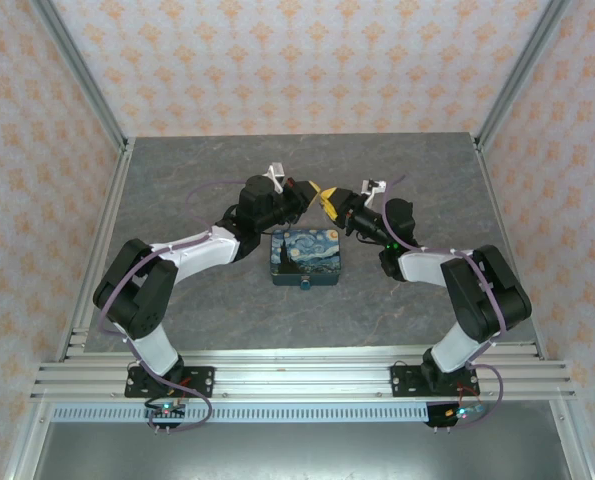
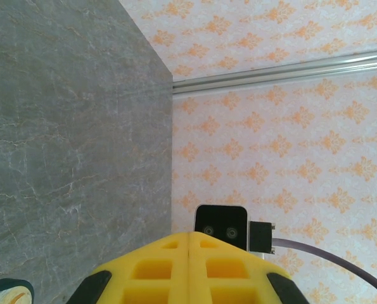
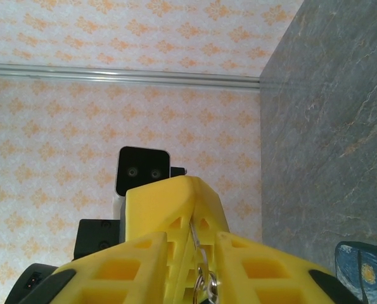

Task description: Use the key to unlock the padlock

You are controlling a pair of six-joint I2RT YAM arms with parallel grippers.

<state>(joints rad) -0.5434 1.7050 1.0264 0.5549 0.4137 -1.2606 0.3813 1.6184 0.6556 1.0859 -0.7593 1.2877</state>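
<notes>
**Task Progress: Key in Transfer, Padlock Not Yet Engaged**

1. Locate the key. In the right wrist view, a thin metal blade, judged to be the key (image 3: 195,244), runs down from the seam of the opposing yellow fingertips to a small key ring (image 3: 204,282). No other key-like item is visible.

2. Check the left gripper (image 2: 188,237). Its fingers are pressed fully together with no gap between them. Read this as clenched on the key blade, since the blade emerges from that seam.

3. Check the right gripper (image 3: 193,237). Its fingers stand on either side of the blade and ring, a narrow gap apart. You cannot tell from these views whether the pads bear on the metal, so do not treat the key as secured on this side.

4. Locate the padlock (image 1: 304,286). It shows as a tiny teal piece at the near face of the painted box (image 1: 307,255), which rests on the table (image 1: 197,300). Both grippers meet in the air beyond the far edge of the box, well apart from the padlock. The shackle state is too small to read.

5. Assess completion. The key is lifted and presented between the arms. You have the following left to do:
   - confirm a firm hold on the key
   - carry the key to the padlock
   - insert and turn it
   - release the shackle

Regard the task as being in an early stage.
</notes>
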